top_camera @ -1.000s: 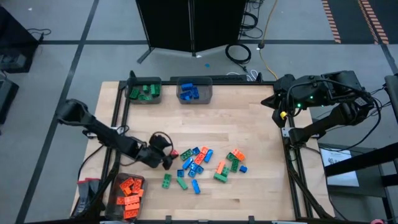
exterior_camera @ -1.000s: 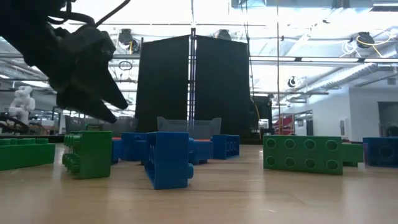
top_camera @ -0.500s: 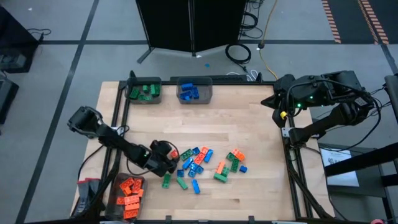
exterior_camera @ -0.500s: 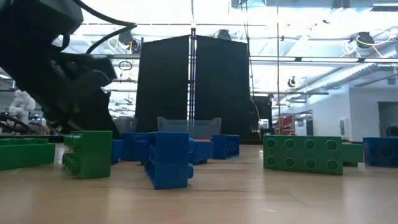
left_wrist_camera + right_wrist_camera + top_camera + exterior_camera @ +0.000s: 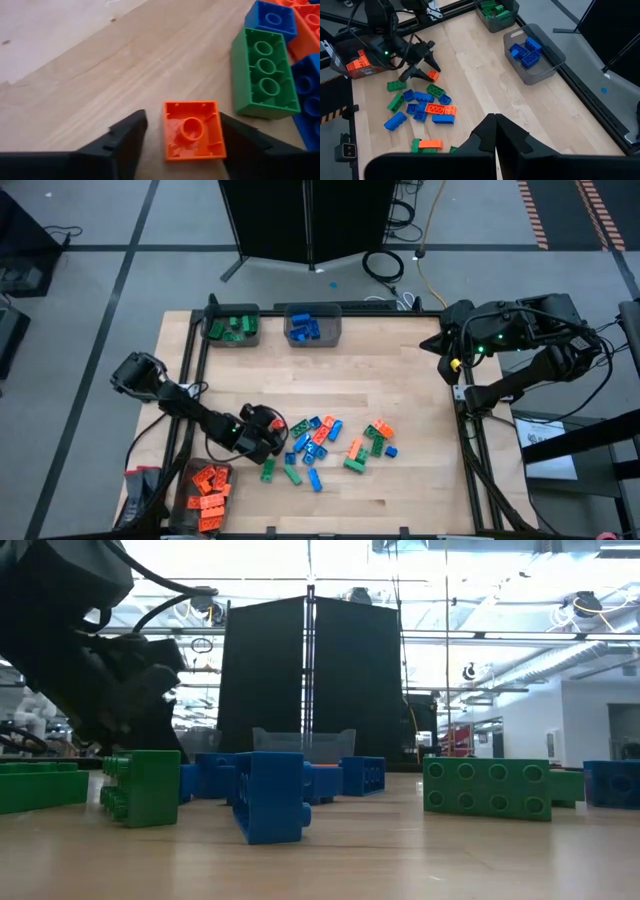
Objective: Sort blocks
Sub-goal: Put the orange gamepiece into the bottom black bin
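Left gripper has dropped from above the pile to table level and its jaws have started narrowing from full spread, so a pick looks underway. Jaws part-open, straddling a small orange brick, lying studs-down at the pile's 9 o'clock edge; contact can't be told. Orange bin sits at the table's 7 o'clock. Right gripper parked at 2 o'clock, clenched, empty.

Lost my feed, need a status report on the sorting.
Left gripper down at the table, fingers either side of a small orange block, not yet clamped. Right gripper shut, parked off right. Green block lies close beside it.
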